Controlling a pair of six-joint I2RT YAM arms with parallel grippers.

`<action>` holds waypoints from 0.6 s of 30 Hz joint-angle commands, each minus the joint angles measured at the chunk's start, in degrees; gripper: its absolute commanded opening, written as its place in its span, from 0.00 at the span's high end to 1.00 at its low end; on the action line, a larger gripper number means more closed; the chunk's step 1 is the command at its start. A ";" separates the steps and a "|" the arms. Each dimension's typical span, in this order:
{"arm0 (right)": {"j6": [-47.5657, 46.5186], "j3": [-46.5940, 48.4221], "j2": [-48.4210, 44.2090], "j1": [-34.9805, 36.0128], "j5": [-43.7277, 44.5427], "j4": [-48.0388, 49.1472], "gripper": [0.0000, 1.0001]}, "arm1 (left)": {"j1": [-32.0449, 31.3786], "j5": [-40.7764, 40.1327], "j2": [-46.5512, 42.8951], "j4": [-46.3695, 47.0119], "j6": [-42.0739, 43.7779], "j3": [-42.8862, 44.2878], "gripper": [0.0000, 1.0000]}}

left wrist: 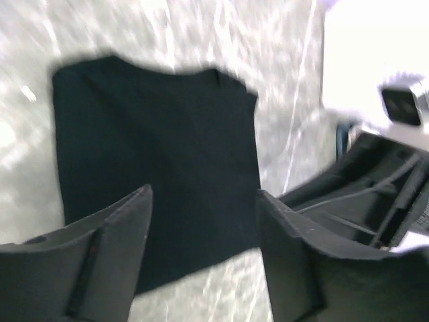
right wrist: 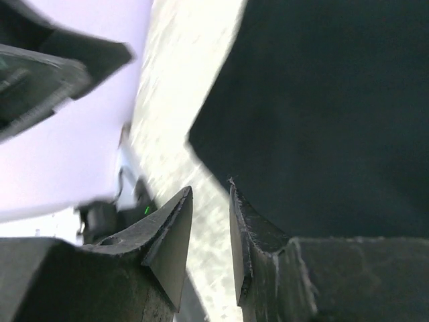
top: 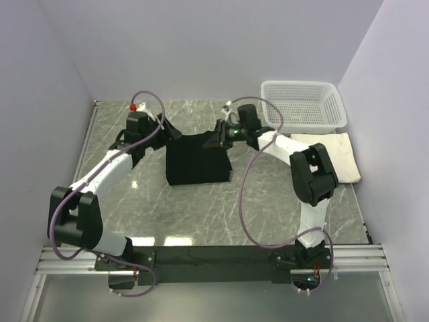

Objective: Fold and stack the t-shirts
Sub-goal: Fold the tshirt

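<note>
The black t-shirt (top: 198, 159) lies folded into a rough square on the marble table (top: 201, 208). The cream-white t-shirt (top: 333, 158) lies folded at the right edge, partly behind the right arm. My left gripper (top: 165, 131) hovers at the black shirt's far left corner. In the left wrist view the gripper (left wrist: 204, 201) is wide open and empty above the shirt (left wrist: 154, 147). My right gripper (top: 220, 135) is at the shirt's far right corner. In the right wrist view the gripper (right wrist: 211, 194) has its jaws a little apart, with bare table between them, beside the shirt's edge (right wrist: 328, 114).
A white mesh basket (top: 305, 104) stands at the back right, just behind the cream shirt. White walls close in the table on the left, back and right. The arm bases sit on a black rail (top: 214, 256) at the near edge.
</note>
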 commanded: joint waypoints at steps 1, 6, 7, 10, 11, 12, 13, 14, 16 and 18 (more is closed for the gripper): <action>2.74 -2.21 -1.07 5.01 -5.24 5.32 0.64 | -2.91 2.20 -1.78 -0.77 -1.04 -6.63 0.34; 4.68 0.60 5.16 8.53 -5.94 7.17 0.64 | -4.05 0.01 -1.00 2.40 -3.68 -11.83 0.59; 5.03 1.65 6.48 8.71 -6.12 7.18 0.64 | -4.05 -0.69 -0.73 2.84 -4.03 -12.28 0.61; 5.21 4.89 14.11 9.06 -6.30 3.33 0.65 | -3.97 -2.19 1.98 4.68 -5.17 -14.13 0.71; 4.77 5.61 15.44 8.97 -5.95 2.09 0.65 | -3.97 -2.54 3.04 4.69 -5.61 -14.30 0.73; 4.59 5.79 16.67 8.88 -5.68 1.99 0.66 | -3.79 -2.90 4.27 4.69 -5.70 -14.39 0.74; 4.59 5.62 18.43 8.62 -5.51 1.82 0.66 | -3.62 -3.42 6.98 4.69 -5.88 -14.31 0.79; 4.33 5.44 19.05 8.45 -4.81 1.64 0.66 | -2.92 -3.69 8.22 4.69 -6.75 -14.31 0.81; 4.94 4.22 20.11 7.66 -3.84 2.69 0.68 | -2.12 -3.34 11.55 4.77 -7.54 -14.22 0.87; 5.29 3.51 20.20 6.34 -3.57 3.48 0.69 | -1.16 -3.08 12.89 4.69 -8.25 -13.87 0.88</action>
